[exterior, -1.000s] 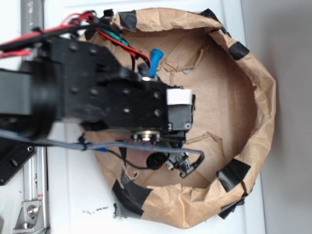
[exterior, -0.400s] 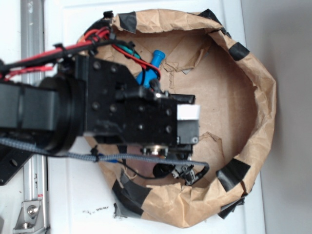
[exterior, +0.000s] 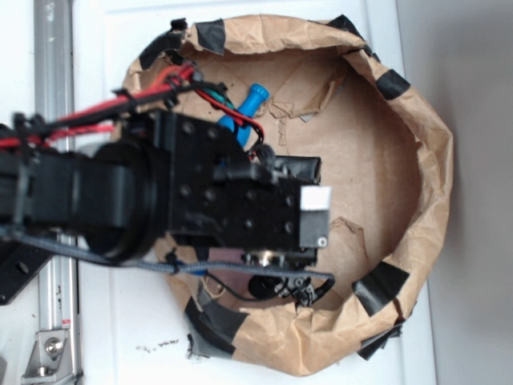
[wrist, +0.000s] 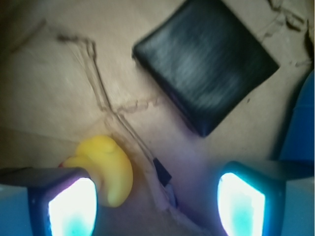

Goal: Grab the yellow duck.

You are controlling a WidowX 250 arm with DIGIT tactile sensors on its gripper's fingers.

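since a second ago our arm (exterior: 160, 204) has slid down and a little to the right across the exterior view, so its white-tipped block sits lower over the brown paper ring (exterior: 433, 168), and more of the blue bottle (exterior: 240, 112) now shows above it, where earlier only the bottle's top poked out. the red cables (exterior: 104, 108) have tilted with the move.

from the wrist camera we see our gripper (wrist: 156, 199) with its jaws spread apart and nothing between them: the left finger pad (wrist: 71, 206) and the right one (wrist: 241, 204) glow pale at the bottom corners with bare paper floor between. the yellow duck (wrist: 106, 167) lies on the paper just at the inner edge of the left pad, its lower part hidden behind that pad and a hint of red at its left side. we cannot tell whether the pad touches it. it is not between the jaws' middle but off toward the left one.

a flat black square object (wrist: 206, 64) lies well apart from the duck, up and to the right, tilted on the paper. a blue shape fills the right edge of that view, too blurred for us to say more. black tape patches (exterior: 393, 285) hold the paper wall together around its rim.
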